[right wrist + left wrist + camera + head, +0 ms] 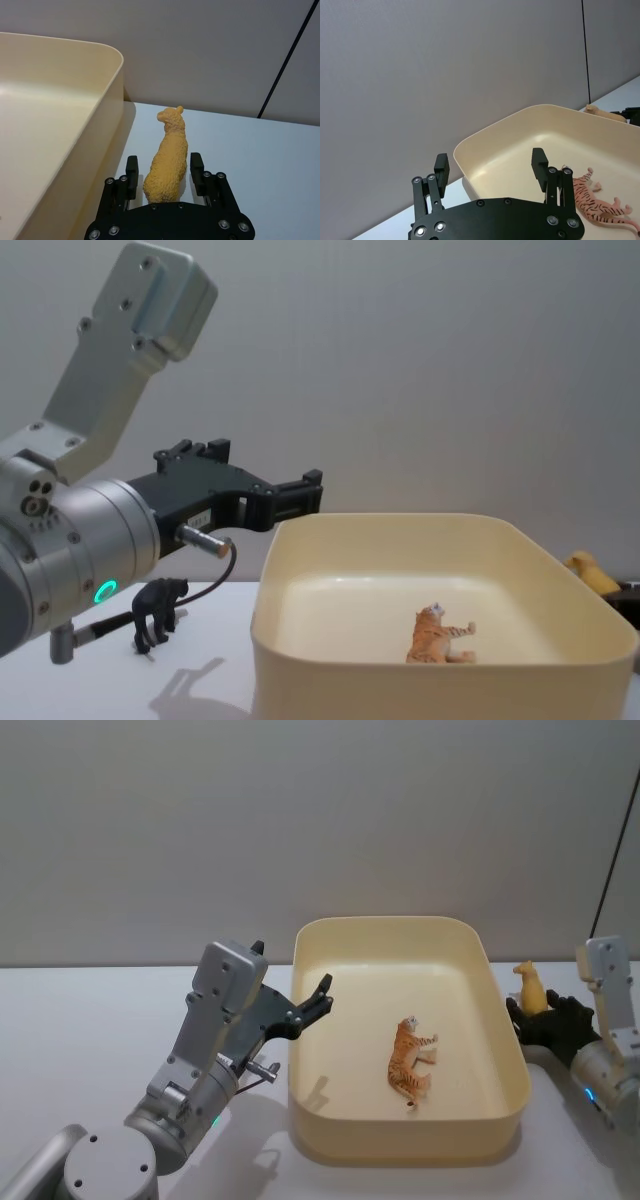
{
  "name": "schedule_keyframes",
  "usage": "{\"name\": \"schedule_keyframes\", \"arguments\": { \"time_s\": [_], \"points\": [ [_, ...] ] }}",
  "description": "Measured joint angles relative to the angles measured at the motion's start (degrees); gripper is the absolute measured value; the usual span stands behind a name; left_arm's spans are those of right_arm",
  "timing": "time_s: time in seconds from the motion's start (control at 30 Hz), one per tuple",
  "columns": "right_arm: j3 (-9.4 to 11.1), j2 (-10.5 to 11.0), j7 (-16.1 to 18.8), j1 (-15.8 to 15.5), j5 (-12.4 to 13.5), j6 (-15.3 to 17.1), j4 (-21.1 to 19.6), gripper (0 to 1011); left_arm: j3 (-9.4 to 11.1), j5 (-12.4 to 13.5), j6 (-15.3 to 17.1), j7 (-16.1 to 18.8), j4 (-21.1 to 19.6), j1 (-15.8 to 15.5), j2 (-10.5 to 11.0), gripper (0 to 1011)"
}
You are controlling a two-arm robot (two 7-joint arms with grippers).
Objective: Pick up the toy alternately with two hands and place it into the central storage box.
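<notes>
Two-arm toy sorting, with places given as on a clock face centred on the cream box [390, 925] in the head view. The box sits mid-table so that either arm can reach it. A striped tiger [408, 1065] lies on its side on the box floor near the middle, a little toward 6 o'clock, so one delivery appears complete. The left gripper [322, 995] hovers at 9 o'clock over the box's left rim, its fingers spread wide with nothing between them, a pose consistent with release over the interior. The right gripper [164, 167] is low at 3 o'clock, just outside the box's right wall, where a yellow llama [529, 986] stands upright on the white table [100, 1020]. Its fingers [132, 167] flank the llama's body on both sides and are not yet pressed in, with a thin gap visible on one side; this placement suits a squeeze across the narrow torso. A black animal figure [160, 612] stands on the table toward 9 o'clock, below the left arm, probably that arm's next pick.
</notes>
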Motion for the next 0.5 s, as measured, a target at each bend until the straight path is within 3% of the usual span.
{"name": "schedule_keyframes", "arguments": {
  "time_s": [0.03, 0.23, 0.5],
  "points": [
    [0.0, 0.0, 0.0, 0.0, 0.0, 0.0, 0.1, 597, 0.0, 0.0, 0.0, 0.0, 0.0, 0.0, 0.0, 1002],
    [-0.1, -0.1, -0.1, 0.1, 0.0, 0.0, 0.3, 426, 0.0, 0.0, 0.0, 0.0, 0.0, 0.0, 0.0, 1001],
    [0.1, 0.1, 0.0, -0.4, 0.0, -0.2, -0.5, 381, 0.0, 0.0, 0.0, 0.0, 0.0, 0.0, 0.0, 1001]
  ]
}}
